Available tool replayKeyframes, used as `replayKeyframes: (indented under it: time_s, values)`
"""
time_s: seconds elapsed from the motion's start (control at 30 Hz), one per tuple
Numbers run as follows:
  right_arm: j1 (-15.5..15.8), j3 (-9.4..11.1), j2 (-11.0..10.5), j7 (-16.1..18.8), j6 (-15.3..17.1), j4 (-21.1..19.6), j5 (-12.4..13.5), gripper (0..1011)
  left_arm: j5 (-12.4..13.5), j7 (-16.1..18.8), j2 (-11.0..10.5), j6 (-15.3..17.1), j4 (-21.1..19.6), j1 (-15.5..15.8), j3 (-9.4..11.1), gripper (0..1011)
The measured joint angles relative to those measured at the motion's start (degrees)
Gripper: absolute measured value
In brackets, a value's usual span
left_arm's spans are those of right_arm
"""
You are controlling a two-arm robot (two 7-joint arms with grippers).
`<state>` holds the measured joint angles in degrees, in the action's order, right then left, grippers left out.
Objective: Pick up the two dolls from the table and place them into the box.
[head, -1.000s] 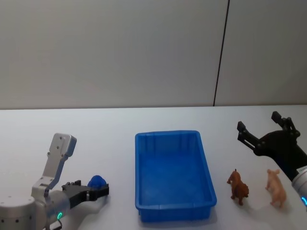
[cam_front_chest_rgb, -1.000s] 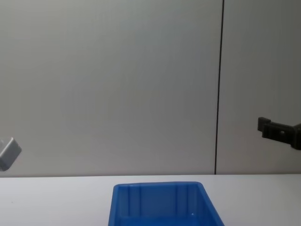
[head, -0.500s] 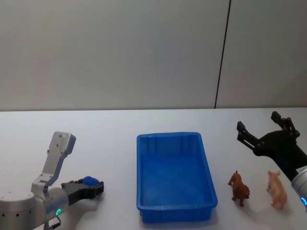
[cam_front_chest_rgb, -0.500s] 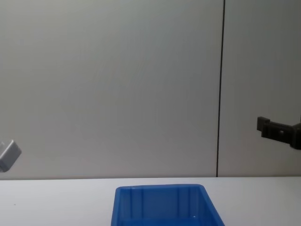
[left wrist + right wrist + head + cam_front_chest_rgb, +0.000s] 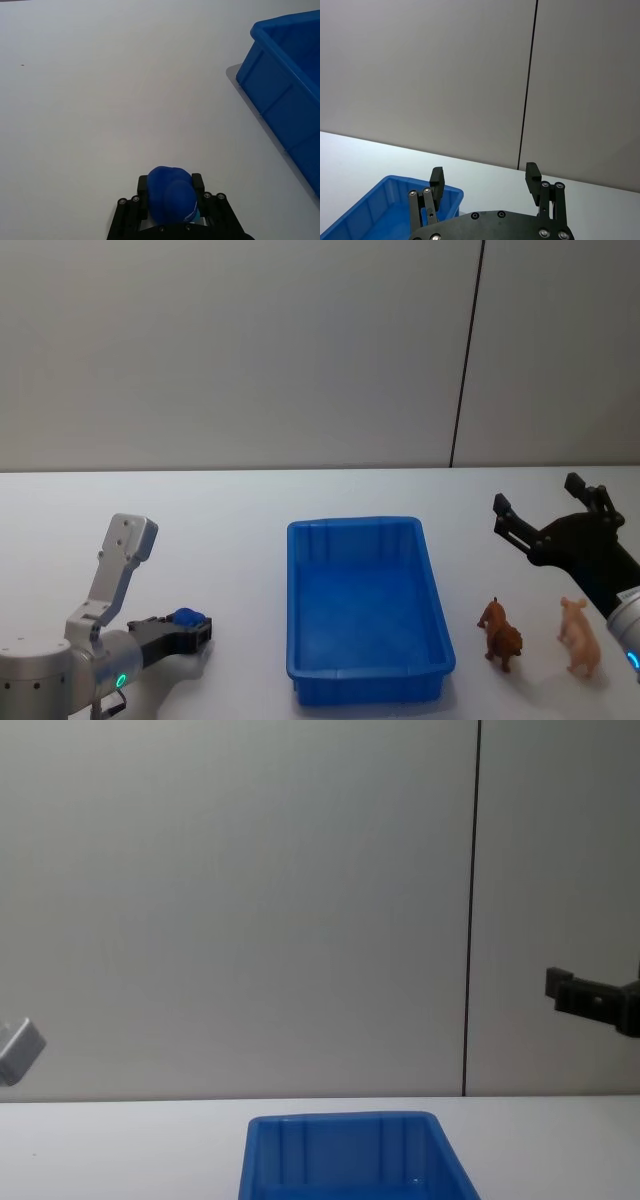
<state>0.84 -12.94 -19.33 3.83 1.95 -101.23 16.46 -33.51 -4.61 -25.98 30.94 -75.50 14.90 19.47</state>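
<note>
Left gripper [image 5: 195, 628]: low over the near left part of the table [image 5: 220, 530], well left of the box [image 5: 352, 524]. Its fingers [image 5: 143, 183] press on both sides of a rounded blue lump [image 5: 171, 200] — we cannot tell whether the lump touches the tabletop.

Right gripper [image 5: 537, 495]: held up on the right side, right of the box. In the head view we see it above the two toy animals. Its fingers are spread wide with nothing held between them.

Dog [image 5: 498, 632]: a small brown figure standing on the table, just right of the box's near right corner and apart from its wall.

Pig [image 5: 578, 635]: a small peach figure standing on the table, just right of the dog and not touching it. It is close to the right arm's wrist at the edge of the view.

Box: bright blue with ribbed inner walls and a rounded rim. It sits mid-table with its long sides running away from us — both animals stand outside it.

Table: plain white, meeting a grey wall [image 5: 250, 350] that has one dark vertical seam [image 5: 465, 350].
</note>
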Motion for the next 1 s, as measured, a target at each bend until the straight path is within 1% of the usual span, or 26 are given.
replayKeyframes:
  time_s: [0.13, 0.37, 0.5, 0.67, 0.83, 0.87, 1.0]
  values:
    - [0.0, 0.0, 0.0, 0.0, 0.0, 0.0, 0.0, 1003, 0.3, 0.0, 0.0, -0.7, 0.0, 0.0, 0.0, 500]
    - [0.0, 0.0, 0.0, 0.0, 0.0, 0.0, 0.0, 1003, 0.9, 0.6, -0.2, -3.2, -1.1, -0.5, 0.0, 457]
    - [0.0, 0.0, 0.0, 0.0, 0.0, 0.0, 0.0, 1003, 1.1, 0.8, -0.4, -4.5, -2.1, -0.6, -0.2, 433]
    - [0.0, 0.0, 0.0, 0.0, 0.0, 0.0, 0.0, 1003, 1.4, 0.5, -0.8, -6.9, -4.4, -0.6, -0.8, 398]
    - [0.0, 0.0, 0.0, 0.0, 0.0, 0.0, 0.0, 1003, 1.6, -1.4, -1.3, -8.9, -6.7, -0.2, -1.4, 361]
    - [0.0, 0.0, 0.0, 0.0, 0.0, 0.0, 0.0, 1003, 1.6, -1.4, -1.3, -8.9, -6.7, -0.2, -1.4, 361]
    - [0.0, 0.0, 0.0, 0.0, 0.0, 0.0, 0.0, 1003, 1.9, -4.0, -1.5, -10.2, -8.3, 0.6, -1.9, 333]
